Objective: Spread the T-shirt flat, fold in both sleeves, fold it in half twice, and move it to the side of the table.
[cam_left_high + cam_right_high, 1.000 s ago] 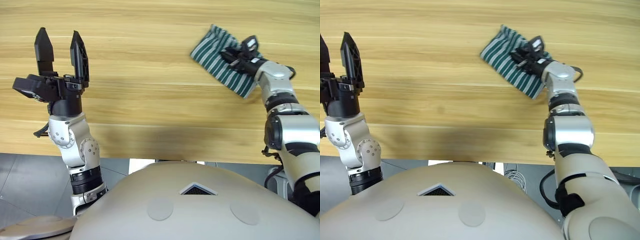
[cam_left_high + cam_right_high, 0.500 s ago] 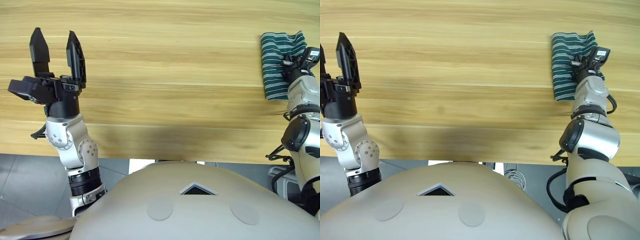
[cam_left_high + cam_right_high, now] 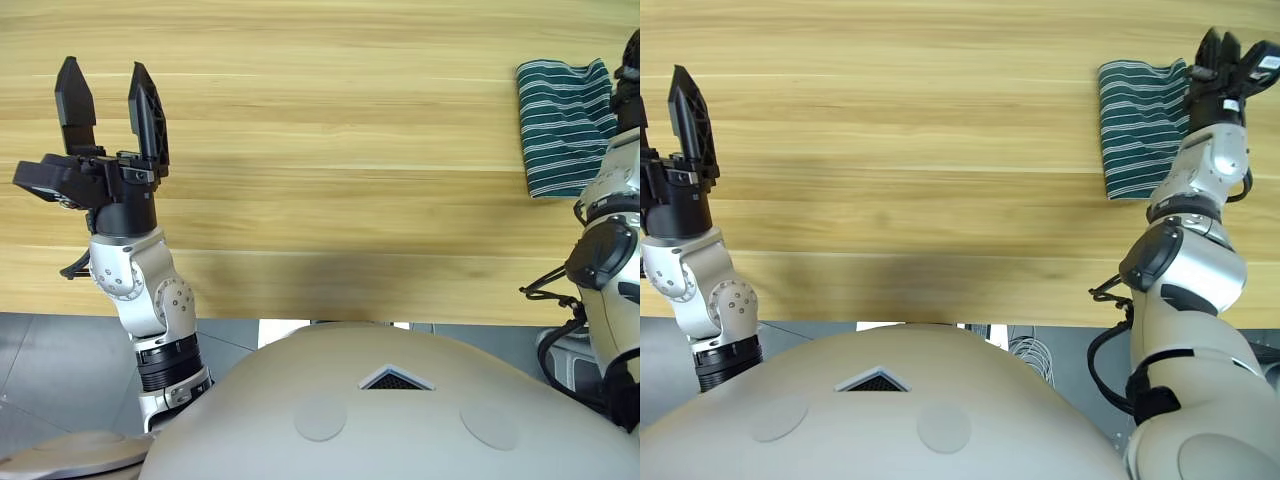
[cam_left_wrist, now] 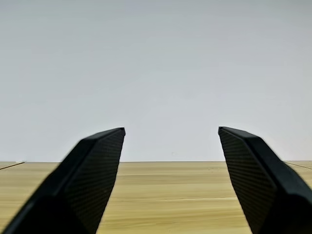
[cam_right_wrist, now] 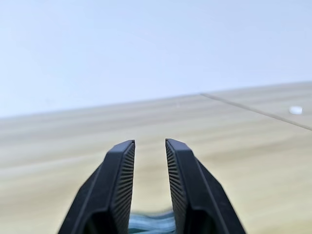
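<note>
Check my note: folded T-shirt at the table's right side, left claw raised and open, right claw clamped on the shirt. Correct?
One thing is wrong: the right claw is not clamped on the T-shirt; the right wrist view shows its fingers slightly apart, nothing between them. The folded shirt does lie at the table's right side; the left claw is raised and open.

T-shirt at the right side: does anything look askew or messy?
Mostly tidy. The folded T-shirt lies flat, but its far edge is rumpled and it sits slightly skewed to the table grain.
</note>
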